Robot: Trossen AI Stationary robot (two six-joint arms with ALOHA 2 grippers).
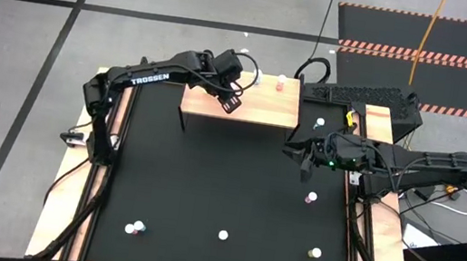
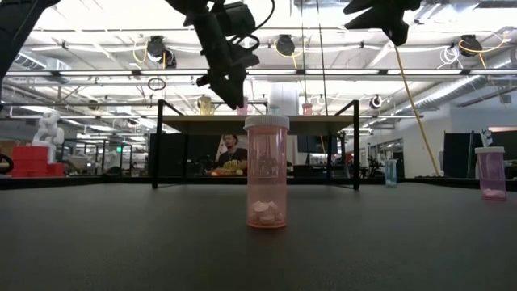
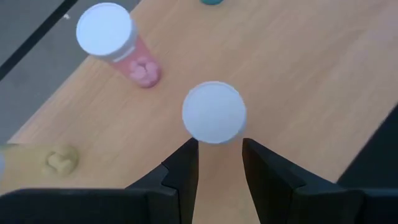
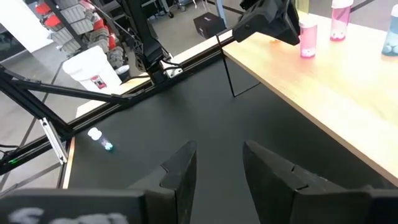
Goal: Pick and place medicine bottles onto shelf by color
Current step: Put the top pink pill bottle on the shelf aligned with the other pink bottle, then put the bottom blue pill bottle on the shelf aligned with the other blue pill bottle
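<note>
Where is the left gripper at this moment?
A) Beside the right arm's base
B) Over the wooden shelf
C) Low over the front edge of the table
B: in the high view the left gripper hangs over the shelf, with a white-capped bottle standing just beyond its fingers.

Grey floor (image 1: 25, 46) crossed by dark lines surrounded the table (image 1: 234, 195); a black mat (image 1: 429, 39) with striped edges lay beyond it, under bright ceiling lamps (image 2: 161, 50).
</note>
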